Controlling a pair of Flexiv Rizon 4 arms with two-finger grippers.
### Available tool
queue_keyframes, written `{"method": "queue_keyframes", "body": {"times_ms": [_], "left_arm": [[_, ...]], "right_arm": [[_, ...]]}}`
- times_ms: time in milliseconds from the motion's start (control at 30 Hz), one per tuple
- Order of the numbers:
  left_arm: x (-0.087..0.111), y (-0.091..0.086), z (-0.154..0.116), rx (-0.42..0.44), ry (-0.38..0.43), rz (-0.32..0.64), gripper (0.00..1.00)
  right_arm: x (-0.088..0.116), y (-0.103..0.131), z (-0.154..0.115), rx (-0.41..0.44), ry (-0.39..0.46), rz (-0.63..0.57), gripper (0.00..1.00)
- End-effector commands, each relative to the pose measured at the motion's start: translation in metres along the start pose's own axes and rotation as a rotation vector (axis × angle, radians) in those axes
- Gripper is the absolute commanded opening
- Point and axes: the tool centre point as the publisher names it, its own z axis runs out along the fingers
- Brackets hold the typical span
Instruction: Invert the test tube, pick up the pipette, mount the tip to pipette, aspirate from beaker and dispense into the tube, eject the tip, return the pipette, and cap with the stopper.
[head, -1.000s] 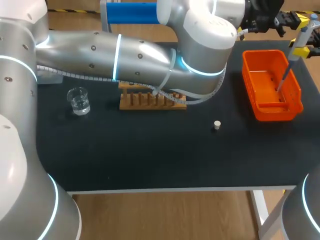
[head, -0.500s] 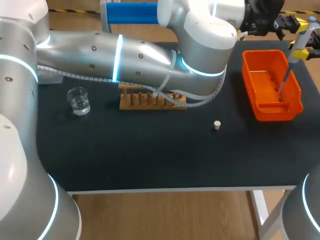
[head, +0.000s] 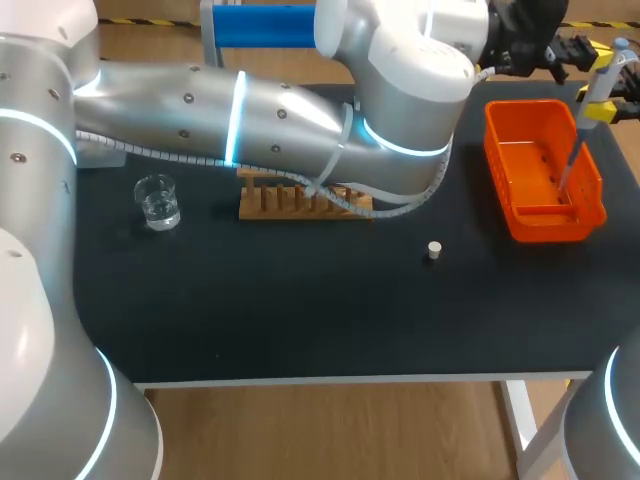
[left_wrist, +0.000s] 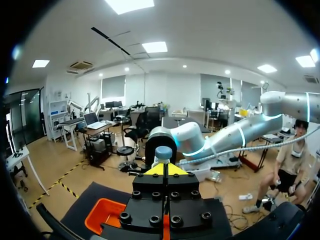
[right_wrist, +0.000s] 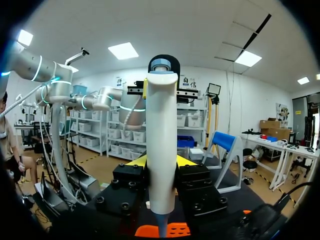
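Orange bin (head: 545, 165) sits at upper right of the frame on the black counter (head: 300, 310). Pipette (head: 606, 78) hangs over it, tilted, w/ its knob toward the upper right corner and its thin lower end down inside the bin near the right wall. Can't tell if that end touches the bin floor.

Right tool (right_wrist: 162, 162) is clamped on the pipette. In the right wrist view the white body stands upright btwn the two black finger blocks, both pressed against it. Yellow shows on either side, the grey-blue knob is on top, and the bin's orange is under it.

Left arm (head: 250, 110) comes in from the left edge and stretches across the upper half of the frame, w/ its wrist at upper right, just left of the pipette. Left tool (left_wrist: 165, 172) shows in its own wrist view as a black body w/ a yellow patch, the pipette knob just ahead and the bin below. Its fingers are together.

Wooden rack (head: 300, 203) is at centre, partly under the left arm, w/ a cable draped over its right end. Clear beaker (head: 157, 200) w/ some liquid stands left of the rack, apart from it. Small white stopper (head: 434, 250) stands alone, right of centre, lower than the rack and btwn rack and bin, touching neither.
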Motion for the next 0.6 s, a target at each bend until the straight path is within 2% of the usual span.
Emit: {"method": "queue_keyframes", "body": {"times_ms": [33,600], "left_arm": [[0.000,0.024,0.011,0.110,-0.009,-0.003,0.00],[0.001,0.036,0.017,0.090,-0.004,-0.019,0.00]], "right_arm": [[-0.002,0.013,0.001,0.002,0.008,-0.001,0.00],[-0.002,0.013,0.001,0.002,0.008,-0.001,0.00]]}}
